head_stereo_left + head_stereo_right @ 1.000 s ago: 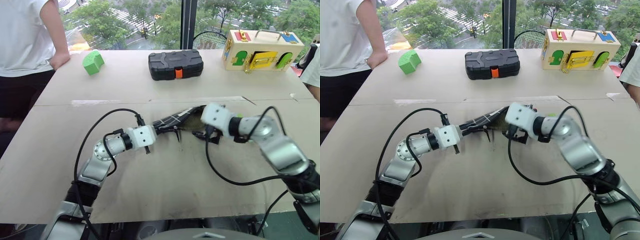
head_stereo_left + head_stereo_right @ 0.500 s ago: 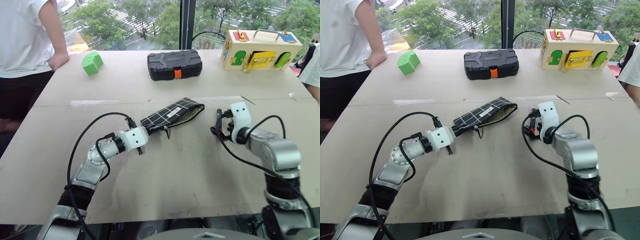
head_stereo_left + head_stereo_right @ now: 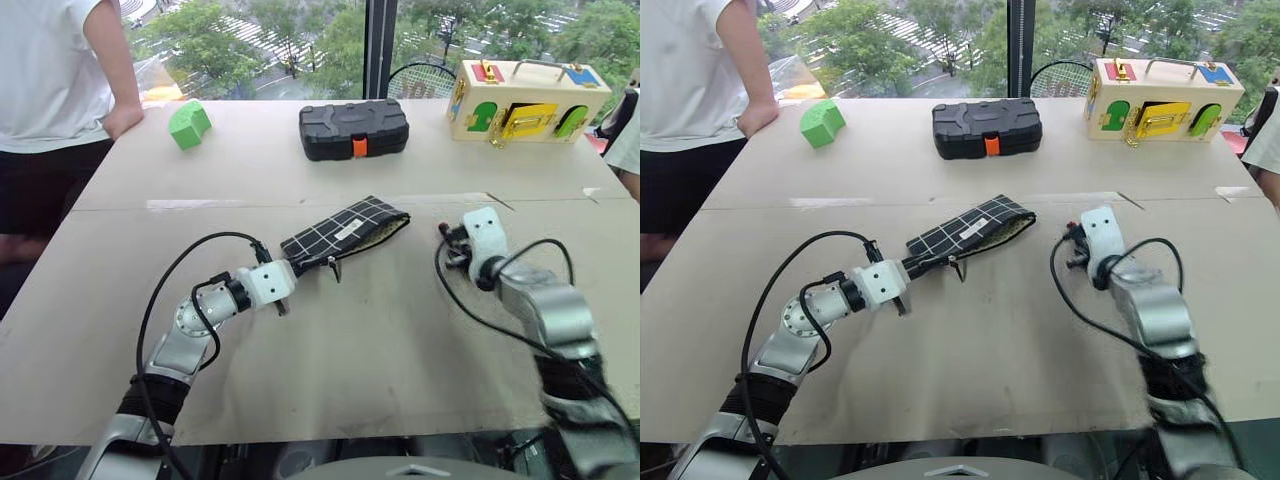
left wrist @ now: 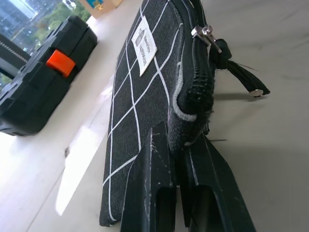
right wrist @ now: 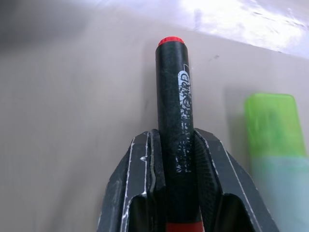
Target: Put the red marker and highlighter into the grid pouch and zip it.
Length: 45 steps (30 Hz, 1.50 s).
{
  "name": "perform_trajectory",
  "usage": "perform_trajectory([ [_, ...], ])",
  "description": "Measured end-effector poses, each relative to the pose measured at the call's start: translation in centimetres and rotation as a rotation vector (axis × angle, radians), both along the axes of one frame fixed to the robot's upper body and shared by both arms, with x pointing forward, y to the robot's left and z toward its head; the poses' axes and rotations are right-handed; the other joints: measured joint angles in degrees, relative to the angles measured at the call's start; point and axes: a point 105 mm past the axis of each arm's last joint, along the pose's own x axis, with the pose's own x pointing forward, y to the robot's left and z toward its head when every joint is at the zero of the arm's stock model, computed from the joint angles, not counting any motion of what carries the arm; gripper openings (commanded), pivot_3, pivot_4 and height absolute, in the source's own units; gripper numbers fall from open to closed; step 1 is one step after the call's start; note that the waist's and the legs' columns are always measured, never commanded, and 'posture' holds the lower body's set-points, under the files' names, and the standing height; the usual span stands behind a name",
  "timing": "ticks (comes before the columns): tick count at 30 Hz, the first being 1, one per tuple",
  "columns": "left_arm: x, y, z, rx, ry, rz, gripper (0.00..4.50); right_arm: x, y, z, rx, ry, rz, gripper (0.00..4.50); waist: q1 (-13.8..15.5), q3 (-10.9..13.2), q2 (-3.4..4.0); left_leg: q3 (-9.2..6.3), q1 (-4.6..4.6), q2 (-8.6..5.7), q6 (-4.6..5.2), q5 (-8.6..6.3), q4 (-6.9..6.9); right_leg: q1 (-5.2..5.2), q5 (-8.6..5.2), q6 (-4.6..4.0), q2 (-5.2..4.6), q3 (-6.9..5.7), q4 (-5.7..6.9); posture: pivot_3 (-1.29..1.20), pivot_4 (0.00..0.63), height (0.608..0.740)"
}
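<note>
- Red marker clamped between the two black fingers of the right pincer, red end pointing away from the wrist, on the right side of the tabletop.
- Highlighter lying just beside the marker on the tabletop, green cap away from the wrist.
- Grid pouch near mid-tabletop, left of the right pincer and apart from it, zipper partly open along its edge.
- Left pincer pinched narrow on the pouch's near end, zipper cord dangling onto the tabletop.
- Farther back: black hard case, green block, wooden latch box.
- Person in a white shirt at the far left corner.
</note>
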Motion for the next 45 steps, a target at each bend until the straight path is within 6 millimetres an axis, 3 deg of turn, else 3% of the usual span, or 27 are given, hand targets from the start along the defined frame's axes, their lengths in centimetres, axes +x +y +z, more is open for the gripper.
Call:
perform_trajectory([
  [3, 0.0, -0.2, 0.0, 0.0, -0.012, -0.03, 0.0, -1.4, 0.6, 2.2, -0.173, -0.049, 0.272, 0.31, -0.6, 0.1, 0.1, 0.05, 0.07, 0.1, 0.0, 0.0, 0.04, 0.1, -0.01, 0.03, 0.05, -0.02, 0.02, 0.0, 0.15, 0.74],
  [6, 0.1, -0.4, -0.1, 0.006, -0.02, -0.056, 0.0, -1.7, 2.8, 4.8, -0.364, -0.13, 0.539, 0.31, -1.3, 0.1, 0.11, 0.11, 0.21, 0.14, 0.0, 0.0, 0.04, 0.32, -0.09, 0.16, 0.07, -0.11, -0.03, 0.0, 0.15, 0.74],
  [9, 0.0, -1.2, -0.1, -0.004, -0.025, -0.085, 0.0, -1.8, 4.5, 5.3, -0.425, -0.163, 0.648, 0.31, -1.1, -0.1, -0.13, 0.04, 0.18, 0.15, 0.0, 0.0, 0.08, 0.34, -0.02, 0.05, 0.06, -0.24, -0.04, 0.0, 0.15, 0.74],
  [15, -0.3, -2.3, 0.0, -0.018, -0.028, -0.122, 0.0, -0.8, 5.4, 3.6, -0.531, -0.109, 0.705, 0.31, 0.1, -0.1, -0.13, -0.06, 0.06, 0.08, 0.0, -0.01, 0.12, 0.26, -0.01, 0.03, -0.01, -0.17, -0.14, 0.0, 0.15, 0.74],
  [22, -0.4, -3.9, 1.6, -0.031, -0.031, -0.158, 0.0, -0.4, 5.9, 3.7, -0.592, -0.125, 0.711, 0.31, 0.1, -0.1, -0.12, -0.05, 0.04, 0.07, 0.0, -0.01, 0.16, 0.25, -0.01, 0.03, 0.01, -0.18, -0.06, 0.0, 0.15, 0.74],
  [25, -0.4, -4.7, 2.1, -0.024, -0.019, -0.175, 0.0, 0.0, 7.8, 3.8, -0.561, -0.156, 0.738, 0.31, -0.2, -0.1, -0.12, -0.05, 0.05, 0.1, 0.0, 0.0, 0.15, 0.23, -0.01, 0.02, 0.06, -0.14, -0.02, 0.0, 0.15, 0.74],
  [28, -0.6, -6.7, 3.7, -0.027, -0.05, -0.24, 0.0, -0.1, 10.6, 3.8, -0.521, -0.208, 0.813, 0.31, 0.0, -0.1, -0.14, -0.07, 0.04, 0.11, -0.01, 0.0, 0.15, 0.21, 0.0, 0.02, 0.08, -0.16, -0.03, 0.0, 0.15, 0.74],
  [31, -0.5, -6.8, 4.2, -0.015, -0.049, -0.238, 0.0, 0.5, 10.8, 3.5, -0.538, -0.233, 0.83, 0.31, 0.2, -0.1, -0.15, -0.06, 0.04, 0.05, -0.01, 0.0, 0.16, 0.23, 0.0, 0.01, 0.05, -0.16, -0.07, 0.0, 0.15, 0.74],
  [33, -0.4, -6.8, 4.1, -0.011, -0.031, -0.234, 0.0, 0.8, 10.8, 3.2, -0.553, -0.247, 0.855, 1.43, 0.1, -0.1, -0.14, -0.06, 0.04, 0.06, -0.01, 0.0, 0.16, 0.22, 0.0, 0.01, 0.05, -0.15, -0.06, 0.0, 0.15, 0.74],
  [36, -0.5, -7.0, 4.2, -0.011, -0.02, -0.231, 0.0, 0.8, 10.7, 3.1, -0.558, -0.261, 0.882, 2.23, 0.0, -0.1, -0.13, -0.07, 0.04, 0.07, -0.01, 0.0, 0.16, 0.21, 0.0, 0.01, 0.06, -0.16, -0.05, 0.0, 0.15, 0.74],
  [39, -0.3, -6.8, 4.2, -0.001, -0.01, -0.209, 0.0, 0.3, 8.9, 3.4, -0.475, -0.212, 0.829, 2.23, 0.3, -0.1, -0.14, -0.13, 0.03, 0.05, -0.01, 0.0, 0.18, 0.23, 0.0, 0.01, 0.04, -0.15, -0.06, 0.0, 0.15, 0.74],
  [41, 0.1, -6.0, 4.2, 0.026, -0.019, -0.173, 0.0, -0.3, 7.9, 4.9, -0.363, -0.173, 0.785, 2.23, 0.1, 0.0, -0.12, -0.13, 0.03, 0.06, -0.01, 0.0, 0.18, 0.23, 0.0, 0.01, 0.05, -0.15, -0.05, 0.0, 0.15, 0.74],
  [45, 0.3, -5.9, 4.2, 0.035, -0.027, -0.155, 0.0, -1.1, 7.7, 6.3, -0.292, -0.162, 0.78, 2.23, 0.1, 0.0, -0.1, -0.11, 0.06, 0.09, 0.0, 0.0, 0.16, 0.23, 0.0, 0.01, 0.07, -0.13, -0.02, 0.0, 0.15, 0.74],
])
